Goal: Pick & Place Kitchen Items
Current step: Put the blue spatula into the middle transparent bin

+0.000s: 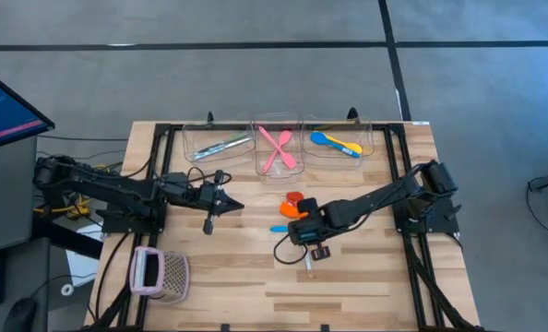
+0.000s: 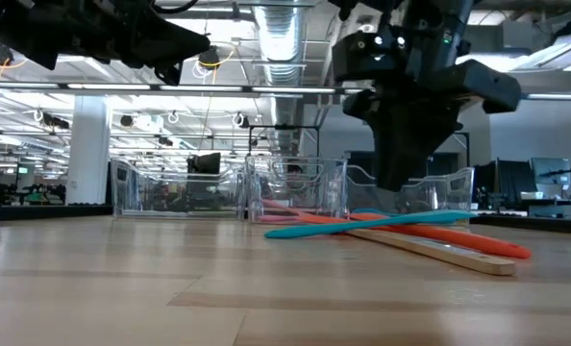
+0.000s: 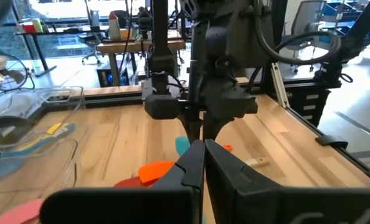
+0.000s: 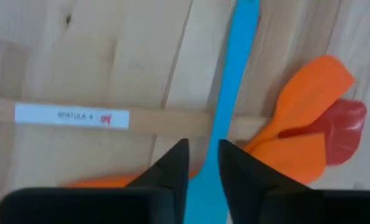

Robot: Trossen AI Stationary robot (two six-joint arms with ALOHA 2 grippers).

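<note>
High view: right end effector (image 1: 313,247) sits low over the loose pile of utensils mid-surface, just right of centre. Right wrist view shows its fingers (image 4: 172,167) parted narrowly, straddling the blue spoon (image 4: 232,112) handle; whether they actually pinch it, can't tell. Blue spoon lies across the wooden-handled spatula (image 4: 73,116), which has a white label on the handle and a red head (image 4: 347,127) partly under two orange spoons (image 4: 309,93). All of these are flat on the wooden surface (image 1: 228,267).

Low view: same pile, blue spoon crossing over an orange handle, spatula handle end nearest the camera, right arm coming down right behind them.

Left end effector (image 1: 220,203) is left of centre, raised off the surface per the low view, fingers pressed together, holding nothing, pointed toward the pile.

Three clear bins in a row along the far edge of the surface:
- left bin (image 1: 217,143): silvery and teal-handled cutlery (image 1: 220,146)
- middle bin (image 1: 276,148): two pink spoons (image 1: 278,150), crossed
- right bin (image 1: 340,140): yellow spoon (image 1: 343,144) and a second blue spoon (image 1: 318,139)

Pink-and-white mesh basket (image 1: 160,274) at the near-left corner, well apart from the pile.
</note>
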